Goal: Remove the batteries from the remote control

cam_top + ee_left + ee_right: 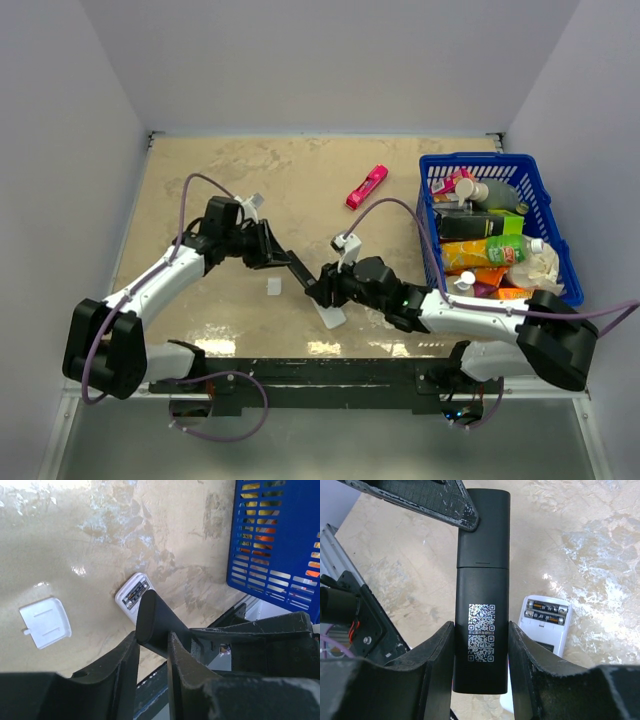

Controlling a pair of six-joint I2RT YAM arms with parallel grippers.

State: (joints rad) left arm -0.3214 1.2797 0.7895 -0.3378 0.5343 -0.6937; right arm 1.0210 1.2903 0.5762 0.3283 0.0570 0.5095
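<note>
Both grippers hold one black remote [482,580] with a QR label, its back cover closed, above the table. My right gripper [482,630] is shut on its labelled end. My left gripper [152,640] is shut on its other end [150,612], and one of its fingers [450,502] shows in the right wrist view. In the top view the left gripper [290,262] and right gripper [325,285] meet at the black remote [305,273]. A white remote [545,630] lies on the table with its compartment open, holding two dark greyish batteries [547,606]. It also shows in the left wrist view [134,592].
A small white cover [45,622] lies on the table left of the white remote; it also shows in the top view [273,287]. A pink object [367,186] lies further back. A blue basket [548,190] full of packages stands at the right.
</note>
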